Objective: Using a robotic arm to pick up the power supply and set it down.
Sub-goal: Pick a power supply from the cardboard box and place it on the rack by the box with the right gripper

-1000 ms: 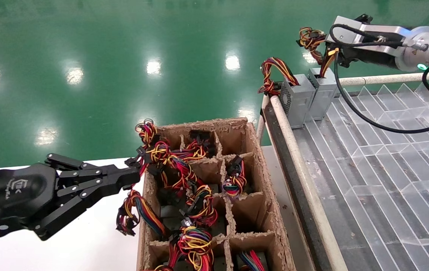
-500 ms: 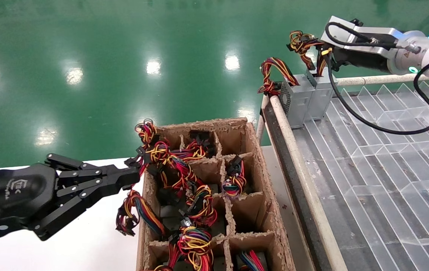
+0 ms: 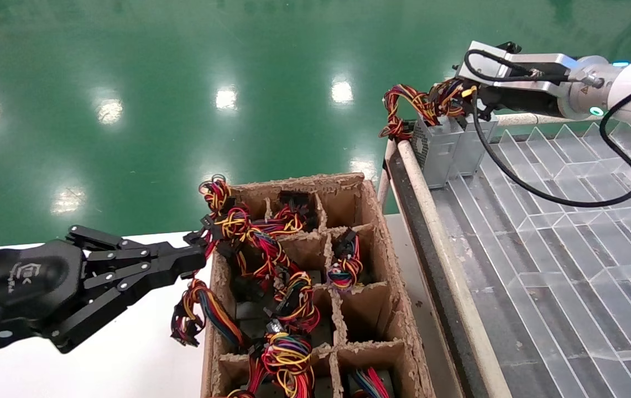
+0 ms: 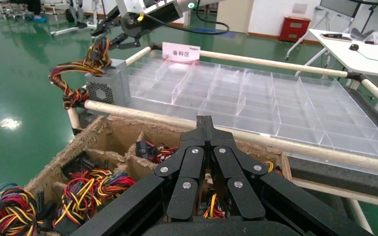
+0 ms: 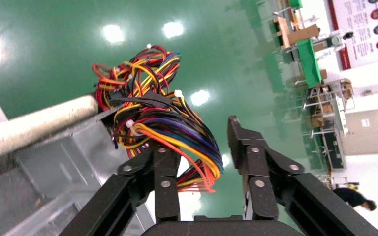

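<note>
Power supply (image 3: pixel 473 145): plain silver-grey box trailing yellow-orange wires.

Power supply (image 3: pixel 475 145) silver-grey, wires (image 5: pixel 177 132) yellow-orange, purple, black; vented box (image 3: pixel 436 149) grey; floor (image 3: pixel 155 83) glossy green; carton (image 3: pixel 370 309) brown.

Glossy green floor (image 3: pixel 182 83), mirror-like under lamp glare. Rough, fibrous brown pulp box (image 3: pixel 373 221), edges ragged. Matt silver-grey sheet-metal power supply (image 3: pixel 473 146); plastic-sheathed wires (image 5: pixel 172 132). Clear glossy plastic tray dividers (image 3: pixel 569 221). Matt black plastic left tool (image 3: pixel 196 260). Smooth white counter (image 3: pixel 127 359).
</note>
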